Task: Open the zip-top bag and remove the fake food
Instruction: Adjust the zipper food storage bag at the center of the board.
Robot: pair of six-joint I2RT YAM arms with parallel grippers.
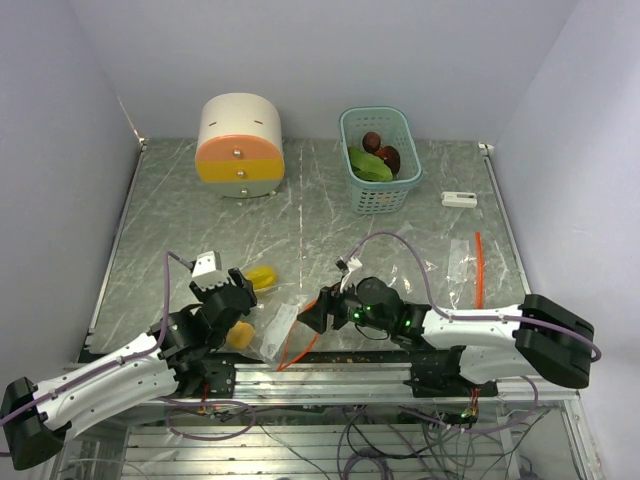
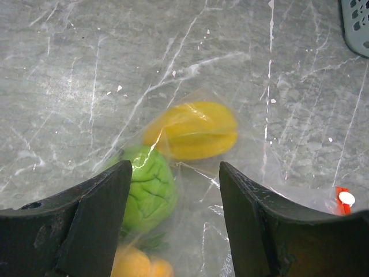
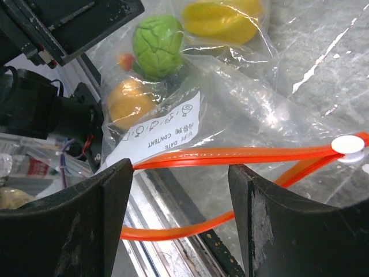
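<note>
The zip-top bag is lying at the worktop's 6 o'clock edge, holding a yellow fruit, a lime-green fruit and an orange fruit. The left end effector is hovering open over the fruit end, at the bag's 9 o'clock. The right end effector is standing open astride the orange zip track at 3 o'clock, gripping nothing. The risk is probably lying in the slick film: a shallow pinch could be slipping off, or a one-sided pull dragging the unanchored bag over the edge.
</note>
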